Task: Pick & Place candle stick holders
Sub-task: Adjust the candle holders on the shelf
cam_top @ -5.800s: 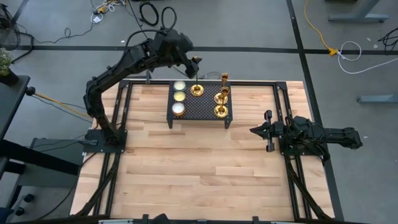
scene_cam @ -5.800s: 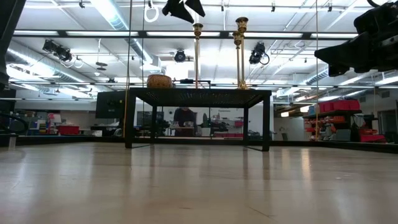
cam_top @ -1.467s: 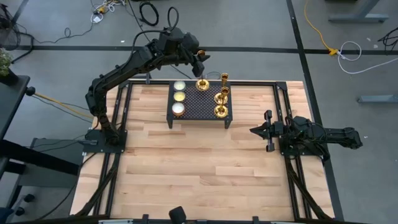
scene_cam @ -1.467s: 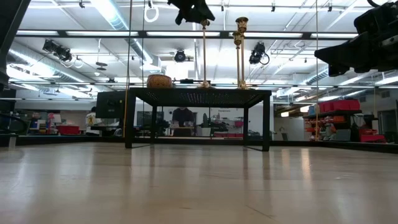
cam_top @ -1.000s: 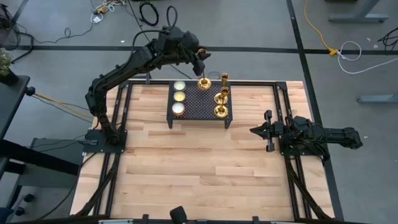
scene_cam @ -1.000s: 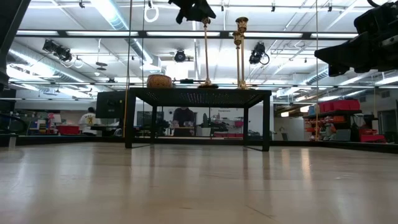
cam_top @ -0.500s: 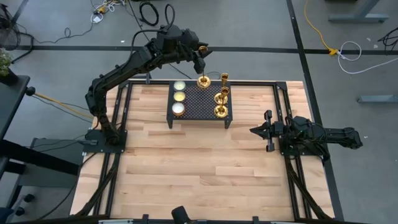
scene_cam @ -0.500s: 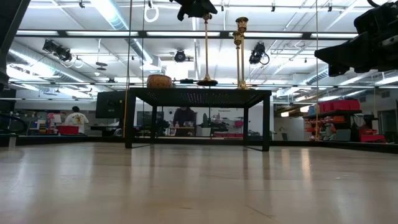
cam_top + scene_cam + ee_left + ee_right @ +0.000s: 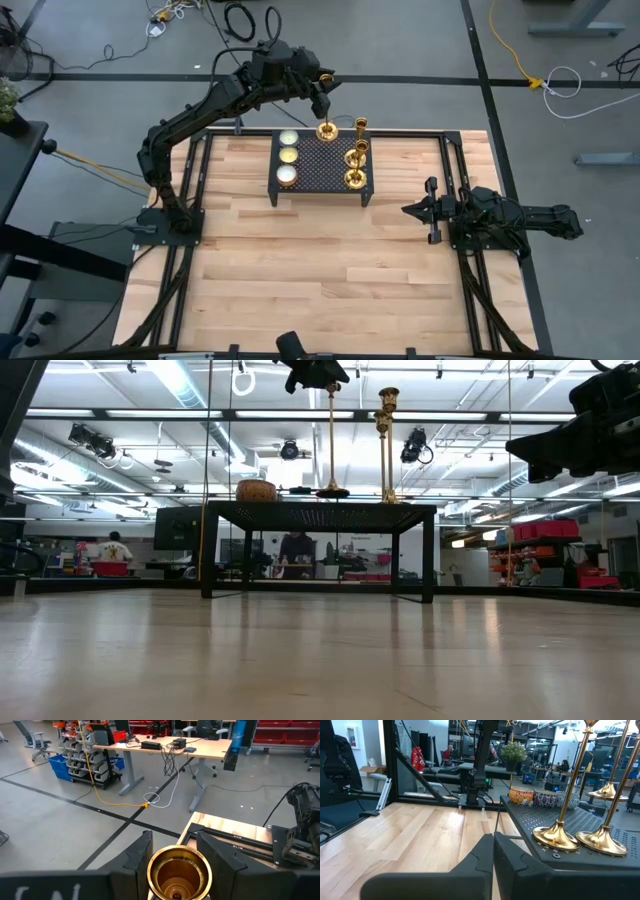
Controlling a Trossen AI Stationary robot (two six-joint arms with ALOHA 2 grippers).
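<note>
Jaws of the left gripper are clamped around the cup top of one candlestick, and the low view shows its round base lifted just clear of the black mesh rack at the rack's far edge. From above, that gripper sits over the rack's back side, with the brass base hanging below it. The right gripper waits with its jaws clenched on nothing, low over the table to the right of the rack.

Two more candlesticks stand upright on the right part of the rack, close together. Three small round tins sit in a row on its left part.

As I judge it, the work is at an early stage: one holder is picked up and not yet set down anywhere, and the other two look untouched. Where the lifted one is meant to go cannot be told from these views.
</note>
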